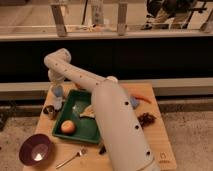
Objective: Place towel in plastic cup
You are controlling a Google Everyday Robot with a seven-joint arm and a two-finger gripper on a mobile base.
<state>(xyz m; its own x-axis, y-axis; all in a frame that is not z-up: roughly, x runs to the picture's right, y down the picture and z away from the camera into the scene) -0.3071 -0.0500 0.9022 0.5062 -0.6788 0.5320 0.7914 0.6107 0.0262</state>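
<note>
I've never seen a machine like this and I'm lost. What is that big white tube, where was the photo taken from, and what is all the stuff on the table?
The white tube is a robot's arm. It bends at joints, much like an elbow, and ends in a hand for grasping. The hand is at the far left of the wooden table, just above a small pale cup.

There is only one picture. It looks down along the arm, and where the camera is mounted is not recorded.

On the table:
- a green tray holding an orange and a pale crumpled thing, probably the towel
- a dark metal cup
- a purple bowl
- a fork
- what looks like a carrot

I cannot tell whether the hand holds anything.
</note>
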